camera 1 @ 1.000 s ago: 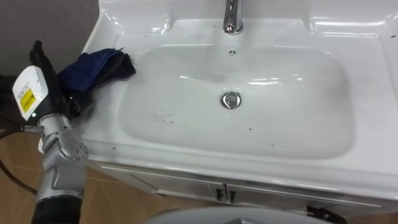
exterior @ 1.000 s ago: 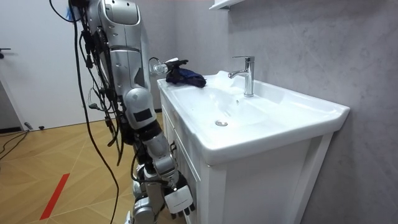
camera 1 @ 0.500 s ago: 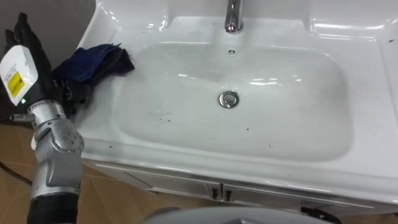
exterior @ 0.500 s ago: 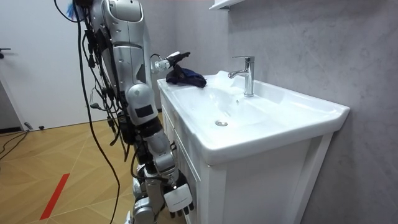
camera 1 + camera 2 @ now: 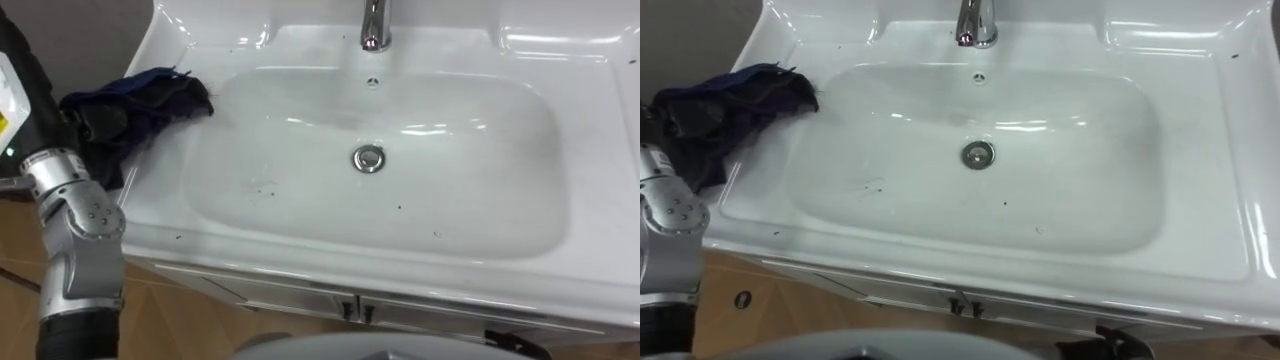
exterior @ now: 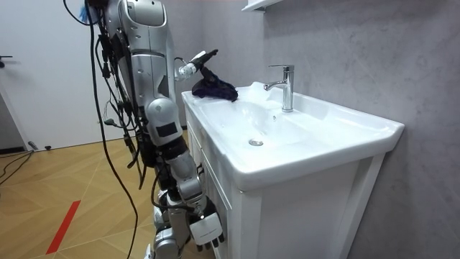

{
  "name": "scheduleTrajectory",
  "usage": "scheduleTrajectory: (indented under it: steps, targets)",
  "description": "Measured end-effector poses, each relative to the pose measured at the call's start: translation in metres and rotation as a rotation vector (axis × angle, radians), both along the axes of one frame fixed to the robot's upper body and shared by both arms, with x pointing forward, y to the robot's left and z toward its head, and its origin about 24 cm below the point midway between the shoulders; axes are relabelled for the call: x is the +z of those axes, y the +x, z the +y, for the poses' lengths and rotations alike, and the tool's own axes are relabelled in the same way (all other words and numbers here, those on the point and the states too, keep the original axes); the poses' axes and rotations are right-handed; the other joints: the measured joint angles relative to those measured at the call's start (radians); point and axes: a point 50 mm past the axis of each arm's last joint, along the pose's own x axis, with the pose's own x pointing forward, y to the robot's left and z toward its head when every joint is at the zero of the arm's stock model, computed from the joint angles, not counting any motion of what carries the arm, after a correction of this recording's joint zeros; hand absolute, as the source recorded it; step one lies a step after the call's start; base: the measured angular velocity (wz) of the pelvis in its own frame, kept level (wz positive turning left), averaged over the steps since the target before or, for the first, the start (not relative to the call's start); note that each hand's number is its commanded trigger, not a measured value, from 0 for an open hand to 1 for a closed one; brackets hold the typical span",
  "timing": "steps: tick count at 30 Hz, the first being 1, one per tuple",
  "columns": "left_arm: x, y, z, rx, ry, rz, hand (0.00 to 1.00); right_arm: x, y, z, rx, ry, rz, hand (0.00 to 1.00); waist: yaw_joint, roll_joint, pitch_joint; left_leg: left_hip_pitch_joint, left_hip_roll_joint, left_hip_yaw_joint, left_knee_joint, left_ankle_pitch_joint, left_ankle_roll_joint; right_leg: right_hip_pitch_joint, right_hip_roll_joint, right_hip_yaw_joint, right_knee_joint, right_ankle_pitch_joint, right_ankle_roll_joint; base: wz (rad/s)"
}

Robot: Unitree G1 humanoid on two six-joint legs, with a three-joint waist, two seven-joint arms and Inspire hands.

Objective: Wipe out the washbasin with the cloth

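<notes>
**Cloth gathered at basin's left ledge, left hand lifting**

Cloth (image 5: 140, 95): dark blue, crumpled, on the white basin's (image 5: 470, 200) left ledge, at about 10 o'clock from the drain (image 5: 369, 158). Its right tip touches the bowl's lip. Its left part is bunched up at the ledge's outer edge.

Left hand (image 5: 32, 95): at 9 o'clock from the cloth, at the eye view's left border. Its fingers are stretched out straight above the cloth's left bunch. In the room view the cloth rises to a peak under this hand.

Versus 0.5 s ago:
- In the room view the left hand is higher above the ledge, and the cloth, then a low heap, is now pulled up beneath it.
- In the eye view the hand sits further toward 9 o'clock and the cloth is drawn out that way. Its right tip has not left the lip.
- Tap and drain hold their places in the eye view, so the camera has barely moved.

Bowl: a few dark specks at 7 to 8 o'clock and 4 to 5 o'clock from the drain. The chrome tap (image 5: 374, 25) is at 12 o'clock.

Right hand (image 6: 207, 232): hangs low beside the white cabinet (image 6: 287, 208), fingers loose, holding nothing, as before.

The robot stands at the cabinet's front, near the end that carries the cloth.
</notes>
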Motion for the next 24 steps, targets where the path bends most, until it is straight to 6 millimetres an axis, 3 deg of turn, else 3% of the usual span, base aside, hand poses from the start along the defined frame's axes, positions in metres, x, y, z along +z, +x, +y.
scheduleTrajectory:
  steps: [9,24]
  targets:
    - [0.005,-0.001,0.001,0.013,-0.258,-0.180,0.00,0.000,-0.001,-0.001,-0.002,-0.019,-0.001,0.00,0.004,0.003,0.0006,0.000,0.000,0.000,0.001,0.000,0.000,0.000,0.000,0.003,0.000,0.000,0.000,0.00]
    - [0.061,-0.016,0.023,0.106,-0.157,-0.555,0.00,-0.001,-0.005,0.001,0.070,-0.027,-0.003,0.00,0.012,-0.012,0.0022,0.004,0.000,0.000,-0.003,0.000,0.000,0.002,0.000,0.003,-0.001,0.000,0.000,0.00]
